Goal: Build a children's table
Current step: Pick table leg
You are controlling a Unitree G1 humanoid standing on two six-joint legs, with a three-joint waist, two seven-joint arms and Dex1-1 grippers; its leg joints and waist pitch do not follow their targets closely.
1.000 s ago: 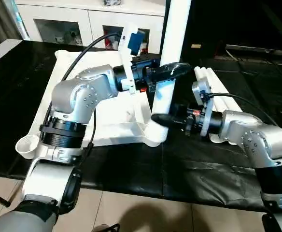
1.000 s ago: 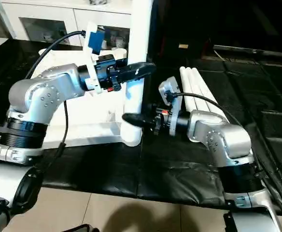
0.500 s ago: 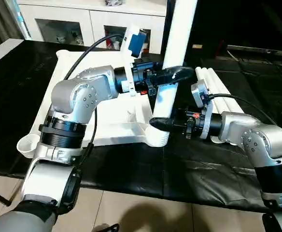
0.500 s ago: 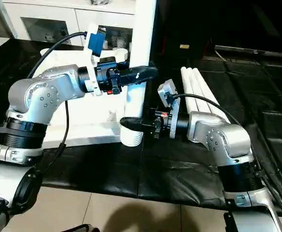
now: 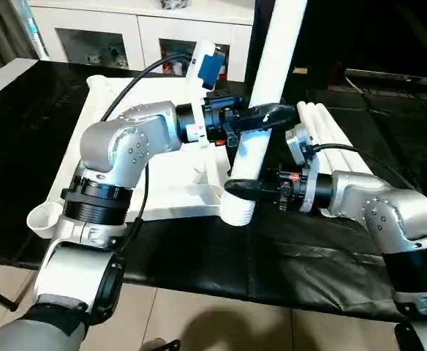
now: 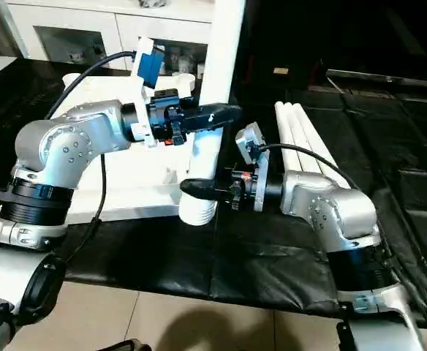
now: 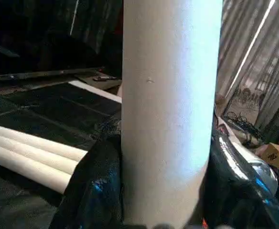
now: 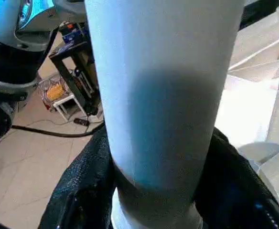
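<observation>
In the left eye view, we saw the white table top (image 5: 137, 139) lying ribbed side up across the left-centre of the frame on the black table (image 5: 31, 110), with a round corner socket (image 5: 237, 208) at lower centre. A white leg (image 5: 268, 88) stood in that socket, leaning slightly right towards the top of the frame. Our left claw (image 5: 261, 117) was clamped on the leg at mid-frame, and our right claw (image 5: 241, 186) reached in from the right just above the socket, with one finger across the front of the leg. Three more legs (image 5: 338, 146) lay side by side right of centre, behind the right arm. In the right eye view, the same leg (image 6: 213, 95) rose at centre, with a white cabinet (image 6: 89, 33) across the upper left. In the left wrist view, the leg (image 7: 170, 109) filled the centre between the two black fingers (image 7: 94, 186), pressed to both sides, and the spare legs (image 7: 29, 155) lay at left. In the right wrist view, the leg (image 8: 163, 90) stood between the right claw's fingers (image 8: 82, 191), which sat closed against it, with the table top (image 8: 259, 86) at right.
</observation>
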